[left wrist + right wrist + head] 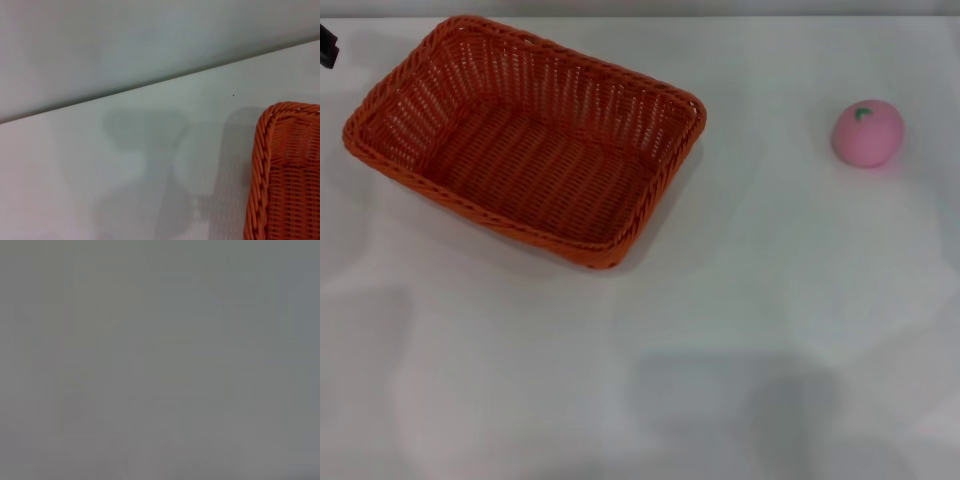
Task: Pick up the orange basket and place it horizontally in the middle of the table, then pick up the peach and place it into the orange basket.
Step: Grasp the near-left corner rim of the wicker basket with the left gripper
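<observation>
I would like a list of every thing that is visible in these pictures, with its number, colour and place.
Large rectangular orange woven basket: one, orange, on the left part of the table, set at a slant, nothing inside; one corner also shows in the left wrist view.
Small round pink toy peach: one, pink with a green leaf mark, on the right part of the table, apart from the basket.
Plain white table: one, white, under both things.
Left gripper: one dark part, at the far left edge of the head view, beside the basket.
Right gripper: not in view.
</observation>
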Controlling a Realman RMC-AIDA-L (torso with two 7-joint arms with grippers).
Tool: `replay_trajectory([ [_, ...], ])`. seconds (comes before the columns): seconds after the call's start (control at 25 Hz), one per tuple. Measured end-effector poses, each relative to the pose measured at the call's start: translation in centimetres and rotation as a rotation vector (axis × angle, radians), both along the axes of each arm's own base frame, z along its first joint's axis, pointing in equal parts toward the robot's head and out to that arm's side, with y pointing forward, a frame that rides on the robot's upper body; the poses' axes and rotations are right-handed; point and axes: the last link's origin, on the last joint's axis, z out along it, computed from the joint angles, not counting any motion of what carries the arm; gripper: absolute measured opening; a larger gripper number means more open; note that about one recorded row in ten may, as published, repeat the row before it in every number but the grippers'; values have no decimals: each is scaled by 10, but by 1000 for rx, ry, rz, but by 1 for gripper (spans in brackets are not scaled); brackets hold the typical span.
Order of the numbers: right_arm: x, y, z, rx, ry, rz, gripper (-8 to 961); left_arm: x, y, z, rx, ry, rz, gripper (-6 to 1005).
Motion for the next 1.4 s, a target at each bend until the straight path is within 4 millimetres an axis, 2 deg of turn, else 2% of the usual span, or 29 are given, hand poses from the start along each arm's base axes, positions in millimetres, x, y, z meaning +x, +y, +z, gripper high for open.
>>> replay_trajectory([
  [0.4, -10, -5, 22, 113, -27, 121, 856, -2, 3, 0, 13, 2, -6, 682],
  [0.88, -13, -1, 23, 117, -28, 125, 857, 0, 20, -1, 22, 28, -96, 682],
  [1.2, -14, 1, 23, 117, -29, 126, 856, 4, 35, -8, 39, 43, -154, 682],
  [1.4, -16, 3, 23, 117, -24, 131, 857, 6, 37, -15, 41, 40, -178, 683],
])
